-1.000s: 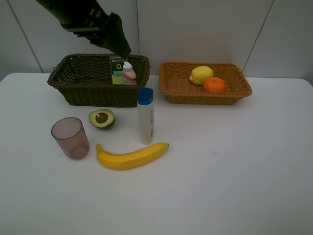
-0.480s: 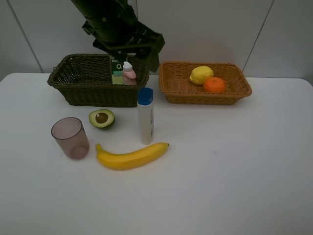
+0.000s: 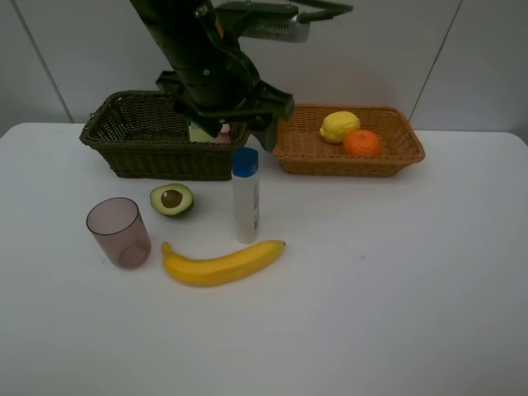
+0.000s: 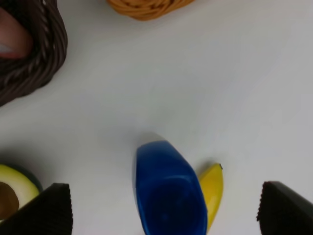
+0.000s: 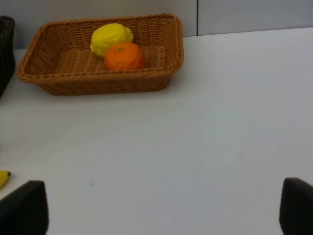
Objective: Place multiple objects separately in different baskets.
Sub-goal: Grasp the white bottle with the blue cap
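Jaws wide and empty, the left pincer (image 4: pixel 164 208) hangs above the white blue-capped bottle (image 3: pixel 245 198), upright on the surface (image 3: pixel 396 272) near the banana (image 3: pixel 221 264); the right pincer (image 5: pixel 160 205), likewise open, holds nothing

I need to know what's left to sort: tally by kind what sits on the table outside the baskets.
Fruit: 2 (banana, halved avocado)
Bottle: 1 (white blue-capped bottle)
Cup: 1 (mauve cup)
Total: 4
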`<state>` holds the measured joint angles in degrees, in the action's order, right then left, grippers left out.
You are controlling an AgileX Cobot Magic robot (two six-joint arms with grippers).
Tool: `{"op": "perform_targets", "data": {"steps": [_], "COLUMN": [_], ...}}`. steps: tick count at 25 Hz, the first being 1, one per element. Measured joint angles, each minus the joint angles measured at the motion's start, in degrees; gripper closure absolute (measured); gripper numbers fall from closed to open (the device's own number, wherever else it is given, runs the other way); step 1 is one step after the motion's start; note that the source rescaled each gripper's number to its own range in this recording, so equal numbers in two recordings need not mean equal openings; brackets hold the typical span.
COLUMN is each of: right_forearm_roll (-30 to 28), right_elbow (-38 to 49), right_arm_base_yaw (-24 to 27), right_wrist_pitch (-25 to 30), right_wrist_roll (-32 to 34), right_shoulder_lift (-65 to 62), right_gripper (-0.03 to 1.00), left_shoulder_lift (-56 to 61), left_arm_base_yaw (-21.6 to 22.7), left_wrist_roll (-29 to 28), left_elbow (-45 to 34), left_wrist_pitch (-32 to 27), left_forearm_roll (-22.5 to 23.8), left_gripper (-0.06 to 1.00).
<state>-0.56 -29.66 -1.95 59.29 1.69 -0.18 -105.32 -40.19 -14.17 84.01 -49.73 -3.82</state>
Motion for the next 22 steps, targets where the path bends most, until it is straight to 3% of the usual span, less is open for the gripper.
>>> {"op": "perform_targets", "data": {"steps": [22], "right_forearm_roll": [0.0], "right_elbow": [0.0], "right_arm_base_yaw": [0.0], "right_wrist_pitch": [0.0], "right_wrist_roll": [0.0], "right_shoulder_lift": [0.0], "right_gripper": [-0.03], "left_shoulder_lift": [-8.5], "left_arm_base_yaw": [-0.7], "left_wrist_roll": [-0.9], "left_elbow": [0.0], "left_wrist_pitch": [-0.2], "left_forearm_roll": [-0.5], "left_gripper": [-0.05]}}
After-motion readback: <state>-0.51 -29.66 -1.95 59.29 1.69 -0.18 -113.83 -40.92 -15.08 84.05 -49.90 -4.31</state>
